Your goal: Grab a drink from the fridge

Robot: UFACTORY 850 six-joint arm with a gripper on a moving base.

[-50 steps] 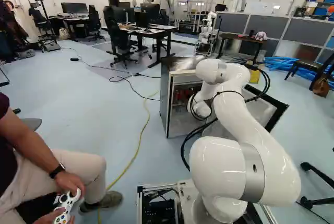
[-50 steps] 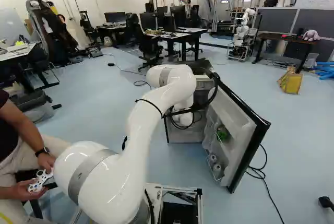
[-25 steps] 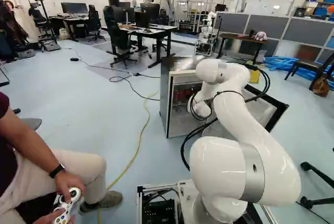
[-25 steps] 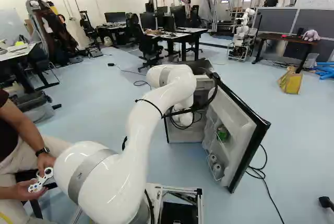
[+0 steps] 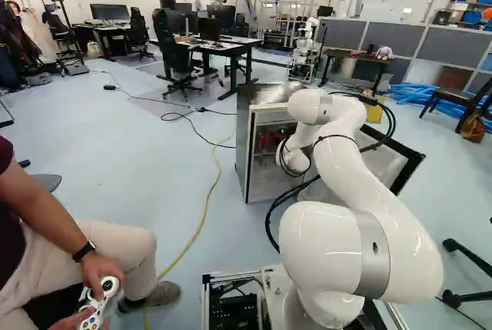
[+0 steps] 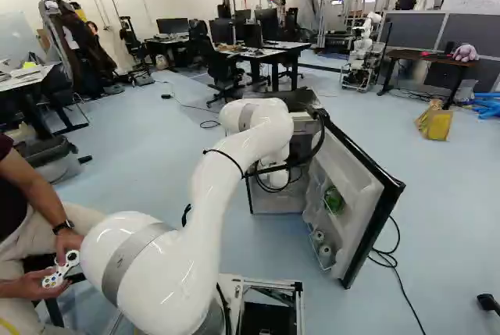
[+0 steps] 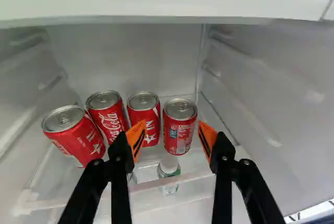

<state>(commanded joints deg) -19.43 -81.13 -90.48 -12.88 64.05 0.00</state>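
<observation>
Inside fridge [image 5: 243, 141], reaching with end effector [image 7: 173, 125] spread wide, holding nothing. Facing red can [image 7: 180, 132] at 12 o'clock, three more cans [image 7: 145, 115] toward 10 and 11. Barely shifted since earlier base views; likely near lined up, probably needing slight advance before closing.
</observation>
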